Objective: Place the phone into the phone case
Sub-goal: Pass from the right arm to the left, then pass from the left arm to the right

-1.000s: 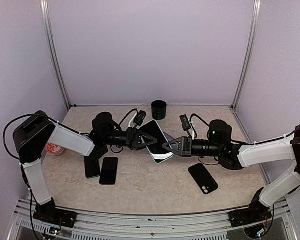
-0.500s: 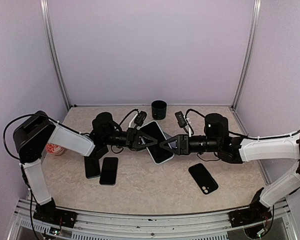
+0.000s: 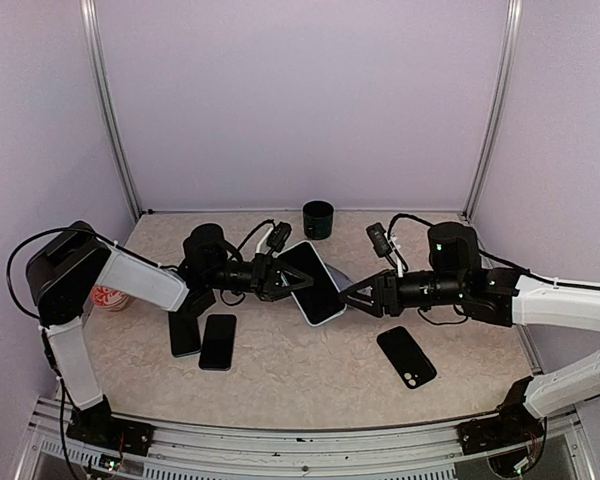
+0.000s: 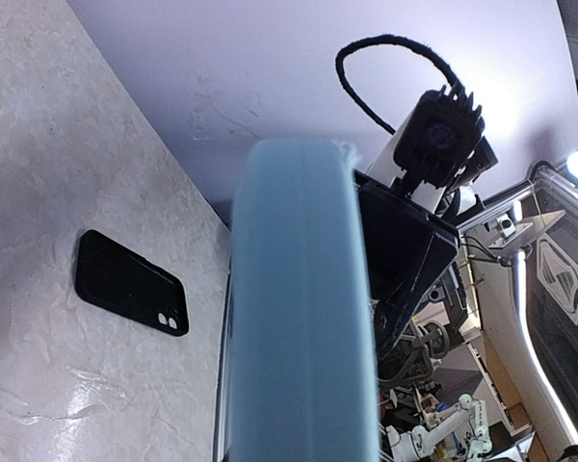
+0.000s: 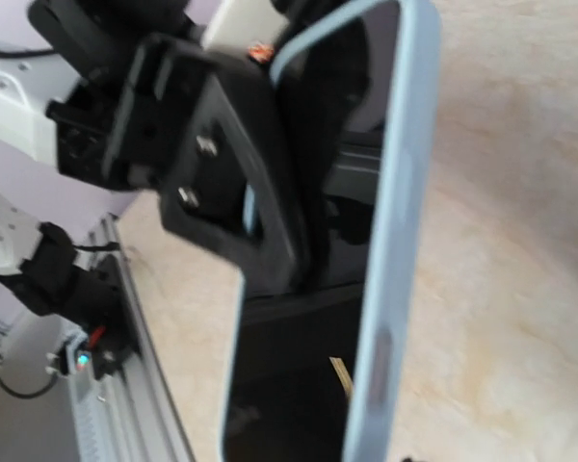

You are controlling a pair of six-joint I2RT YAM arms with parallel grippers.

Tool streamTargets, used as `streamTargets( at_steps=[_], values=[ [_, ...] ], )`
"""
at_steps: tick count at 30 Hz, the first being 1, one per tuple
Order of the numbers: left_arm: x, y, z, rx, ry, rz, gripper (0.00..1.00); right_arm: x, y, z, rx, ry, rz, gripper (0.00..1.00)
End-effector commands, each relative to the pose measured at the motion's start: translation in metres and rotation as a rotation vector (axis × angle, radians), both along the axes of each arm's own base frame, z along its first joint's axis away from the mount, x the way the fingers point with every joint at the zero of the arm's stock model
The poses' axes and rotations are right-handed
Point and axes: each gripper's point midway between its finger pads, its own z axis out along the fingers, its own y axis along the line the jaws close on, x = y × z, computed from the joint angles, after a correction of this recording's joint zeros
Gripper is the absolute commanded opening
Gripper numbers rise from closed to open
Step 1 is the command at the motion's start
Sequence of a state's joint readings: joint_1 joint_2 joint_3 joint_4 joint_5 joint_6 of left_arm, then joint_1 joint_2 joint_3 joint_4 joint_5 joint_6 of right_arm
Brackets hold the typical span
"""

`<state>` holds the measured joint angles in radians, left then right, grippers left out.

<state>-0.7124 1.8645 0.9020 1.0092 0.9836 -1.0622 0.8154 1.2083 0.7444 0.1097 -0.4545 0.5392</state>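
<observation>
A phone with a dark screen sits inside a light blue case (image 3: 313,283), held tilted above the table's middle. My left gripper (image 3: 280,279) is shut on its left end. In the left wrist view the case's blue edge (image 4: 299,308) fills the centre and hides the fingers. The right wrist view shows the dark screen (image 5: 299,385), the blue rim (image 5: 390,260) and the left gripper's black fingers (image 5: 226,183). My right gripper (image 3: 352,298) is open, just right of the phone and apart from it. A black phone case (image 3: 407,357) lies flat on the table and also shows in the left wrist view (image 4: 130,282).
Two black phones (image 3: 184,335) (image 3: 218,341) lie side by side at the front left. A dark cup (image 3: 318,218) stands at the back centre. A red and white cup (image 3: 110,298) stands at the far left. Purple walls enclose the table.
My right gripper has let go of the phone's right end and drawn back to the right. The left gripper still holds the cased phone in the same place.
</observation>
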Motion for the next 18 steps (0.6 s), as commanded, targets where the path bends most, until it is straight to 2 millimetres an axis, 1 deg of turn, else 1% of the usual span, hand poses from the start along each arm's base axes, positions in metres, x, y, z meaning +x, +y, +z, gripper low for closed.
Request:
streamTargets(
  at_steps=[1,4,7,11,15,18],
  values=[
    [0.008,0.005,0.016,-0.061,-0.026,0.027,0.00,-0.007,-0.017,-0.025,-0.118,0.013,-0.027,0.47],
    [0.010,0.008,0.016,-0.074,-0.017,0.038,0.00,-0.010,-0.022,-0.028,-0.115,0.020,-0.042,0.47],
    [0.013,0.010,0.015,-0.075,-0.015,0.051,0.00,-0.013,-0.021,-0.033,-0.099,0.062,-0.038,0.46],
    [0.013,0.011,0.017,-0.077,-0.021,0.057,0.00,-0.017,-0.008,-0.026,0.003,0.121,0.003,0.44],
    [0.012,0.012,0.017,-0.079,-0.026,0.061,0.00,-0.019,0.004,-0.019,0.116,0.182,0.034,0.39],
    [0.012,0.012,0.019,-0.081,-0.032,0.064,0.00,-0.020,0.011,-0.019,0.144,0.217,0.059,0.33]
  ],
)
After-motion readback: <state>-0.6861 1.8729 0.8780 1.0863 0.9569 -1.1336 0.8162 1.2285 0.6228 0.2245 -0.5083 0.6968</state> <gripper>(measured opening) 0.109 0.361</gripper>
